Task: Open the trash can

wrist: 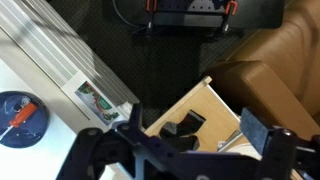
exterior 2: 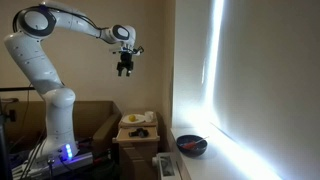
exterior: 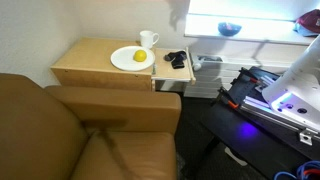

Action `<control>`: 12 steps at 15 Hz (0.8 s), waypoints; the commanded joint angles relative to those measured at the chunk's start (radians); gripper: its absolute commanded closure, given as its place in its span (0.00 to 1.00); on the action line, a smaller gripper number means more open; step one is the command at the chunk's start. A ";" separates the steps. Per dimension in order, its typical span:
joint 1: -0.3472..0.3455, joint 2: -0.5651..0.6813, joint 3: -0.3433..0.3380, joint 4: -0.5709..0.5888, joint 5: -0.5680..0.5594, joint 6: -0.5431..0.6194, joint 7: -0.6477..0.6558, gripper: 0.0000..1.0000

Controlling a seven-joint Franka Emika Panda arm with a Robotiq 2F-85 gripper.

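The cabinet's open drawer is narrow and light tan, with dark socks lying in it. It sticks out from the right side of the wider wooden cabinet. It also shows in an exterior view low beside the window wall. My gripper hangs high in the air, far above the open drawer, pointing down. In the wrist view the gripper is open and empty, with the open drawer and its dark socks far below between the fingers.
The wooden cabinet carries a white plate with a yellow fruit and a white cup. A brown couch fills the front. A blue bowl sits on the window sill. The robot base stands nearby.
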 commanded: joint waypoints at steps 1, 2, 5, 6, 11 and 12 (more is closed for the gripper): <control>-0.003 0.001 0.002 0.002 0.001 -0.002 -0.001 0.00; -0.003 0.001 0.002 0.002 0.001 -0.002 -0.001 0.00; -0.003 0.001 0.002 0.002 0.001 -0.002 -0.001 0.00; -0.003 0.001 0.002 0.002 0.001 -0.002 -0.001 0.00; -0.009 0.119 0.033 -0.145 0.066 0.185 0.227 0.00; -0.009 0.152 0.038 -0.174 0.092 0.239 0.269 0.00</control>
